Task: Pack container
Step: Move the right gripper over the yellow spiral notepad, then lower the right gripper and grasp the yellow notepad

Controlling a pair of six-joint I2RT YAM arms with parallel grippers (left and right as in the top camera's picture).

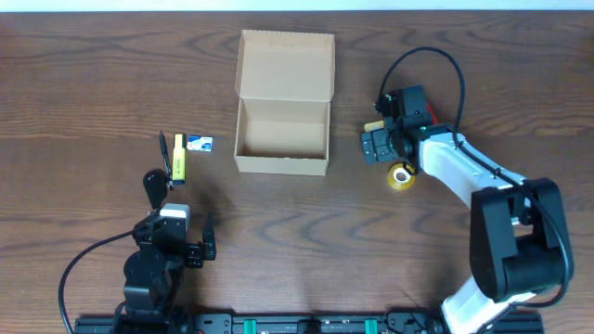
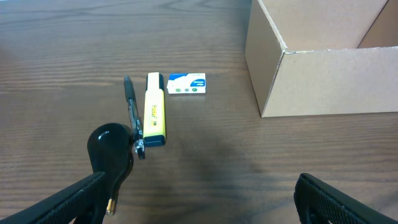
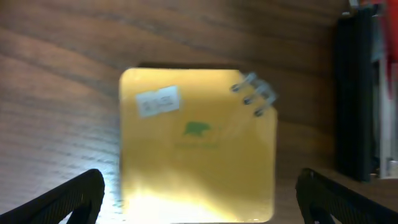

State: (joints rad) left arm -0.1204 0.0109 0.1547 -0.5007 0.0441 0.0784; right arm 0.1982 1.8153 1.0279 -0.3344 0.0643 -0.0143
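Note:
The container (image 1: 283, 125), a tan cardboard box, stands open at the table's middle with its flap lid folded back; its near corner shows in the left wrist view (image 2: 323, 74). My right gripper (image 3: 199, 211) is open, low over a yellow square pad (image 3: 196, 155) that lies between its fingers (image 3: 68, 199) with gaps on both sides. In the overhead view this gripper (image 1: 379, 144) is right of the box. My left gripper (image 2: 202, 208) is open and holds nothing, near the table's front left.
Left of the box lie a black pen (image 2: 130, 102), a yellow highlighter (image 2: 154, 111), a small blue-and-white packet (image 2: 186, 83) and a rounded black object (image 2: 111, 146) by my left finger. A yellow tape roll (image 1: 401, 176) sits near the right arm. A dark object (image 3: 357, 93) lies beside the pad.

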